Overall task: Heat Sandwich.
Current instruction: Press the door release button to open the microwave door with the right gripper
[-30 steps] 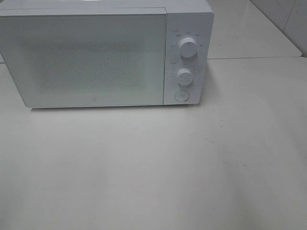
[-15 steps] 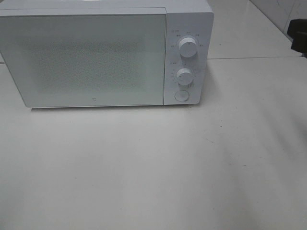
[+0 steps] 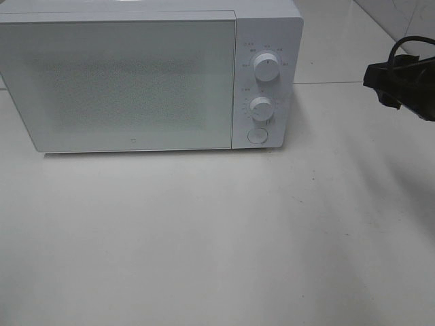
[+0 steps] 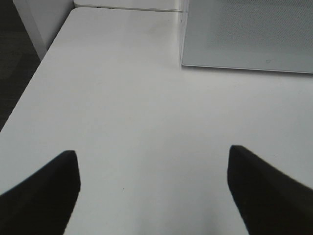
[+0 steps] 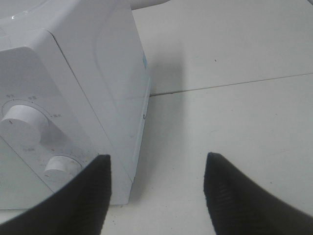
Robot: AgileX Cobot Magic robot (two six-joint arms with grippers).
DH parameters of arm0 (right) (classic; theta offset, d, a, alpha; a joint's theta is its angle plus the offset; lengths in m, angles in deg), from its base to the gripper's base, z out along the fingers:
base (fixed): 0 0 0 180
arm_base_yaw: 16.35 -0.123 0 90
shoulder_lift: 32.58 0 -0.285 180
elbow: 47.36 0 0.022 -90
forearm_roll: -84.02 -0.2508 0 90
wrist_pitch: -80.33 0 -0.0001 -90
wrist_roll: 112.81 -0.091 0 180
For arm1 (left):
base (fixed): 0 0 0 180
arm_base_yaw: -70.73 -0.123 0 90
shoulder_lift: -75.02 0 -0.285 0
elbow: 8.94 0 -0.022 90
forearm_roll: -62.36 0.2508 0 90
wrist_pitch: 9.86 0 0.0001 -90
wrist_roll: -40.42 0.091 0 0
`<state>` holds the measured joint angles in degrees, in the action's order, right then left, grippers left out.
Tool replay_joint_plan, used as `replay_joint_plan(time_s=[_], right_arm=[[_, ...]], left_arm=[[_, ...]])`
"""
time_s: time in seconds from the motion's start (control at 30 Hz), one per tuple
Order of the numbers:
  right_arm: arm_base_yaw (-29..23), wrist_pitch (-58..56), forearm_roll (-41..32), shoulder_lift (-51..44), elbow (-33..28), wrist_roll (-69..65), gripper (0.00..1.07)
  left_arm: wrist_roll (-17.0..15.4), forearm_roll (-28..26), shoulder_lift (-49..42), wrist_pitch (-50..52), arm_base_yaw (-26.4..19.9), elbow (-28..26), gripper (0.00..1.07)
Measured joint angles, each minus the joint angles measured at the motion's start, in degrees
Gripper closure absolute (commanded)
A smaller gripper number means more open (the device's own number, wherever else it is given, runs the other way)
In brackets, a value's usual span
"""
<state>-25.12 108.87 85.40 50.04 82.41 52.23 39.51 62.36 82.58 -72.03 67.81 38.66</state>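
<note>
Right claw (image 5: 156, 193) entered high view; left claw (image 4: 154, 191), wrist view only.

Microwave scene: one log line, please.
microwave: door shut | left gripper: open, empty | right gripper: open, empty, beside microwave | sandwich: not in view

Bare white table (image 4: 122, 98) lies open ahead of the left fingers (image 4: 39, 196); a boxy white microwave (image 5: 73, 73) blocks just beside the right fingers (image 5: 73, 200).

The white worktop (image 3: 204, 238) lay evenly lit; dark floor (image 4: 12, 73) showed past its edge near the left tool (image 4: 151, 152).
</note>
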Motion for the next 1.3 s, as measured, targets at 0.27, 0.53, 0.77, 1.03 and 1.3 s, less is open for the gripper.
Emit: replay_joint_plan(time_s=[0.27,0.53,0.77,1.03,1.3], right_arm=[[-4.93,5.79,0.0,6.13,-0.06,-0.8,0.63],[-10.43,12.95,-0.17,14.38,0.0,-5.96,0.93],[-13.69,20.45,-0.17,21.66,0.0,-17.93,1.07],[-14.04,28.53,-0.23,28.76,-0.06,-37.64,1.07],[-14.04,30.54,0.06,33.4,1.89,-45.78,1.07]], left_arm=[[0.0,0.0,0.0,0.0,0.0,0.0,0.28],[0.0,0.0,0.0,0.0,0.0,0.0,0.28],[0.0,0.0,0.0,0.0,0.0,0.0,0.28],[0.0,0.0,0.0,0.0,0.0,0.0,0.28],[0.0,0.0,0.0,0.0,0.0,0.0,0.28]])
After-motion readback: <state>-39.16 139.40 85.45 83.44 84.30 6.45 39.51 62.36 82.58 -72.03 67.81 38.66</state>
